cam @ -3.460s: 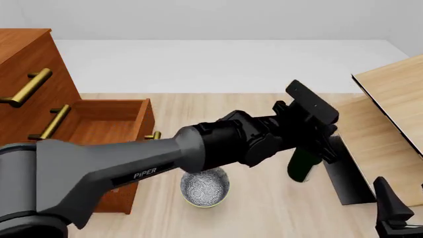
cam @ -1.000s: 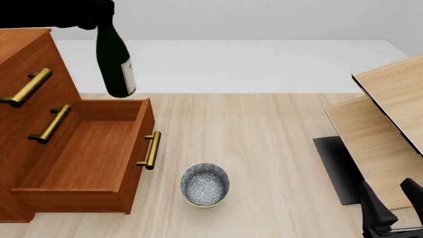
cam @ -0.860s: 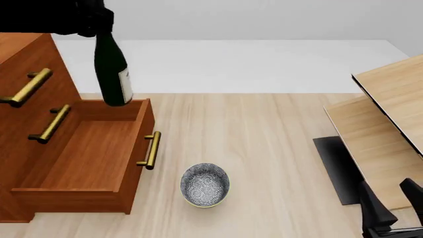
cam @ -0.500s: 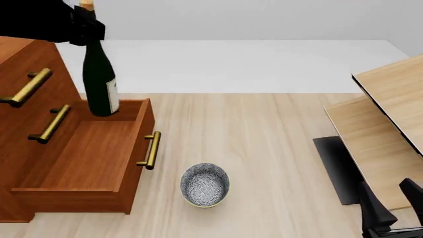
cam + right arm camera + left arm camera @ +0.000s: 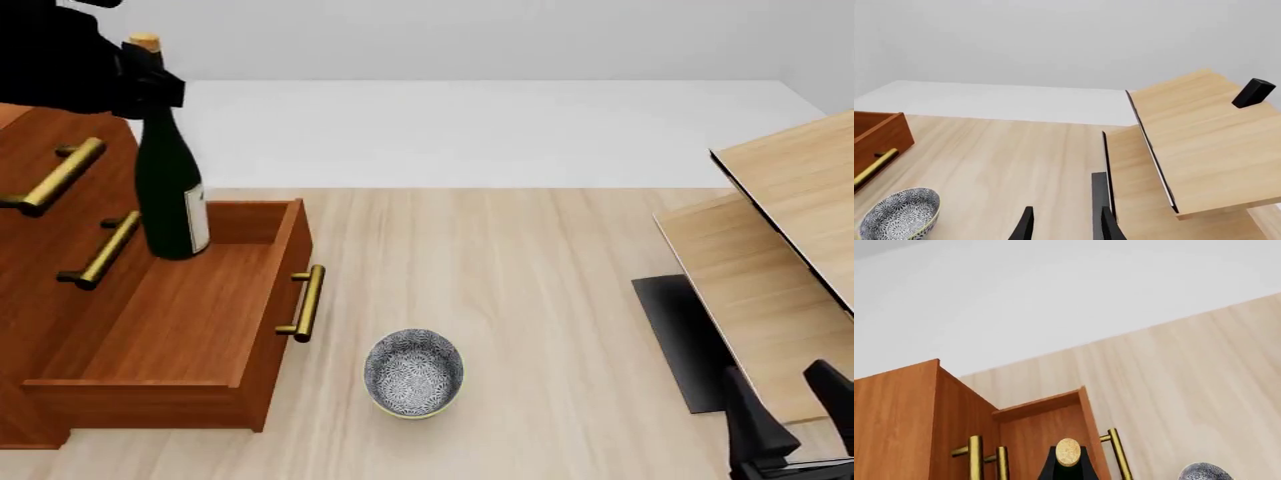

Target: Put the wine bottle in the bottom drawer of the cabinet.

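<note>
The dark green wine bottle (image 5: 168, 175) stands upright, its base at the far end of the open bottom drawer (image 5: 174, 310) of the reddish-brown cabinet (image 5: 47, 130). Whether the base touches the drawer floor I cannot tell. My left gripper (image 5: 144, 85) is shut on the bottle's neck just under the tan cork. In the left wrist view the cork (image 5: 1068, 451) shows between the black fingers (image 5: 1051, 471), above the drawer (image 5: 1037, 432). At the near right my right gripper (image 5: 1066, 227) hangs open and holds nothing; it also shows at the front view's corner (image 5: 787, 430).
A patterned grey-white bowl (image 5: 414, 372) sits on the table in front of the drawer's brass handle (image 5: 307, 302). Pale-wood furniture (image 5: 787, 250) with a dark base plate (image 5: 681, 340) fills the right side. Upper drawer fronts carry brass handles (image 5: 60, 175).
The left gripper has carried the bottle down and to the left, so its base is now lower, at the open drawer. The right arm has not moved.
</note>
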Available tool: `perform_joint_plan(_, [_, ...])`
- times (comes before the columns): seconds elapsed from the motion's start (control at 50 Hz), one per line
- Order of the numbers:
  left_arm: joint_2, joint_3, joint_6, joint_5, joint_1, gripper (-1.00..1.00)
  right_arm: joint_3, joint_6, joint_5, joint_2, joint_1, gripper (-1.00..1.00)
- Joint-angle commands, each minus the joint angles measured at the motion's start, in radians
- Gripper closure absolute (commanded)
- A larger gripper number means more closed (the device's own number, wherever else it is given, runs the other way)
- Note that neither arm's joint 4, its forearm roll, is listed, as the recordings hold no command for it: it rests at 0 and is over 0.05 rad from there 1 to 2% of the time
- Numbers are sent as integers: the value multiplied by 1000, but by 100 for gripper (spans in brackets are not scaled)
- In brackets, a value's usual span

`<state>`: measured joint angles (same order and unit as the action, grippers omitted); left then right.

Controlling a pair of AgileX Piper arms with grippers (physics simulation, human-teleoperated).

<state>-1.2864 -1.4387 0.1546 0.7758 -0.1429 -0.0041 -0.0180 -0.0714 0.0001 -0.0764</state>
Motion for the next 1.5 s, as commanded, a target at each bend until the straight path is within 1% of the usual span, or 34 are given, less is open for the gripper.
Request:
perform_joint_plan(0.02, [62,48,11,3,23,100,2,-1,2,0,-11,-100])
perform_joint_plan(0.08, [71,66,4,1,24,100,1,0,3,0,-12,-100])
perform_joint_plan(0.12, [75,77,12,-2,31,100,2,-1,2,0,-12,-100])
perform_joint_plan(0.16, [77,77,0,4,26,100,2,3,2,0,-14,-100])
perform_joint_plan(0.18, [81,79,15,2,36,100,2,0,2,0,-15,-100])
perform_joint_plan(0.2, [82,76,0,7,28,100,2,0,2,0,-15,-100])
perform_joint_plan(0.24, [85,85,10,5,34,100,2,3,2,0,-15,-100])
perform_joint_plan(0.4, [99,115,-1,-6,28,100,3,1,-1,0,-17,-100])
perform_joint_plan(0.42, [99,118,-14,-6,26,100,3,1,-1,0,-19,-100])
perform_joint_plan(0.44, [102,127,2,-8,28,100,3,3,0,0,-19,-100])
perform_joint_plan(0.52, [106,129,-13,-11,27,100,2,2,1,0,-18,-100])
perform_joint_plan(0.56, [108,139,-3,-13,30,100,2,2,1,0,-18,-100])
perform_joint_plan(0.6, [109,138,-18,-12,24,100,1,2,1,0,-19,-100])
perform_joint_plan(0.64, [112,143,-12,-16,28,100,2,2,0,0,-20,-100])
perform_joint_plan(0.68, [114,148,-24,-17,21,100,1,4,1,0,-21,-100])
perform_joint_plan(0.74, [115,168,-16,-22,17,100,1,2,1,0,-20,-100])
perform_joint_plan(1.0, [115,168,-16,-22,17,100,1,2,1,0,-20,-100])
perform_joint_plan(1.02, [140,229,-52,-37,-5,100,-2,4,-1,0,-34,-100])
perform_joint_plan(1.04, [121,180,-23,-38,15,100,1,2,-1,0,-22,-100])
perform_joint_plan(1.06, [121,178,-35,-32,8,100,1,1,-1,0,-21,-100])
perform_joint_plan(1.2, [124,194,-41,-22,-7,100,2,3,-1,0,-21,-100])
perform_joint_plan(1.22, [131,209,-39,-22,-17,100,2,3,-1,0,-23,-100])
perform_joint_plan(1.24, [129,209,-60,-16,-28,100,2,4,-1,0,-24,-100])
perform_joint_plan(1.26, [133,217,-20,-21,-3,100,2,5,-1,0,-25,-100])
perform_joint_plan(1.3, [133,212,-56,-14,-18,100,2,3,-2,0,-26,-100])
perform_joint_plan(1.32, [135,221,-43,-17,-10,100,2,6,-1,0,-26,-100])
perform_joint_plan(1.4, [145,238,-48,-19,-10,100,2,6,-1,0,-27,-100])
perform_joint_plan(1.46, [138,225,-61,-7,-8,100,2,5,-2,0,-28,-100])
perform_joint_plan(1.48, [136,220,-82,-1,-20,100,2,5,-2,0,-28,-100])
perform_joint_plan(1.5, [130,223,-87,5,-17,100,3,6,-2,0,-27,-100])
